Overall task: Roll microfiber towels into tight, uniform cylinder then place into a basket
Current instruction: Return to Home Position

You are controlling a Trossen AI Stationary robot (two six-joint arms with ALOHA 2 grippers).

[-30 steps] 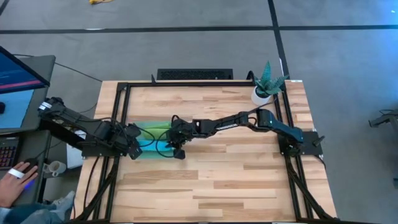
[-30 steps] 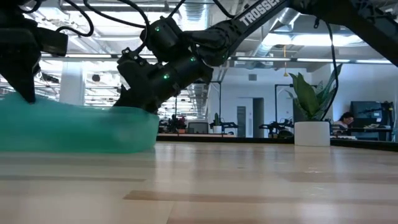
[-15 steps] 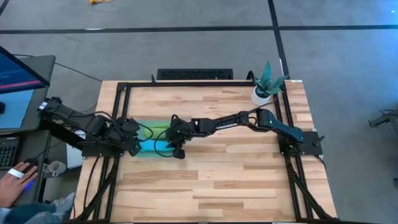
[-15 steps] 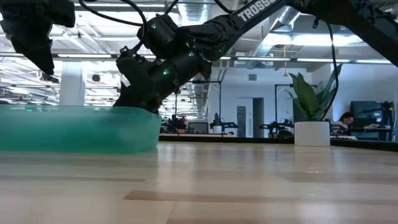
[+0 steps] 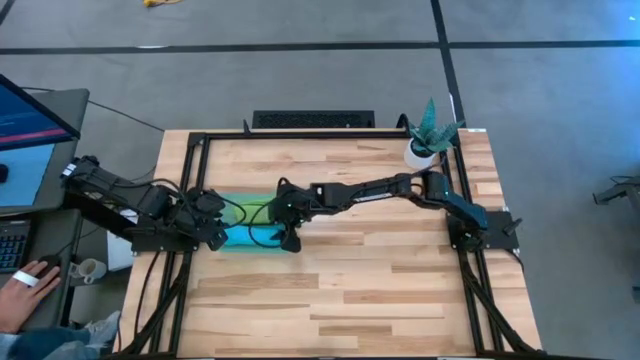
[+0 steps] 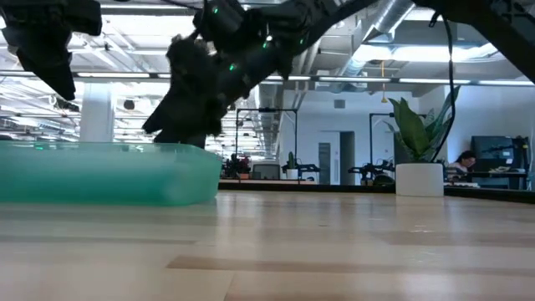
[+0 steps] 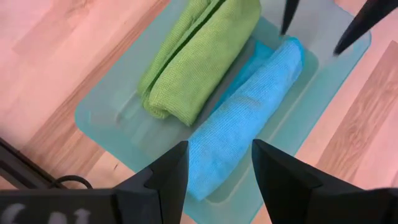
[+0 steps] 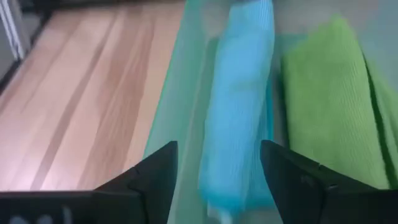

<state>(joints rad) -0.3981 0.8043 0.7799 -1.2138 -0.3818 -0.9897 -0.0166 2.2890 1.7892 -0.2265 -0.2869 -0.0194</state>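
Observation:
The teal basket lies on the table's left half and shows in the high view too. Two rolled microfiber towels lie side by side in it: the lime green one on the far side and the sky blue one on the near side. My left gripper hovers open above the basket's left end. My right gripper hovers open above its right end, over the blue roll. Neither gripper touches anything.
A potted plant stands at the table's far right corner. The bare wooden tabletop stretches to the right and toward the near edge. A black frame borders the table. A person's hand rests at a desk left of the table.
My left gripper has risen out of the basket. My right gripper has lifted up from the basket's right end. The basket, which stood higher at its left end, now lies level.

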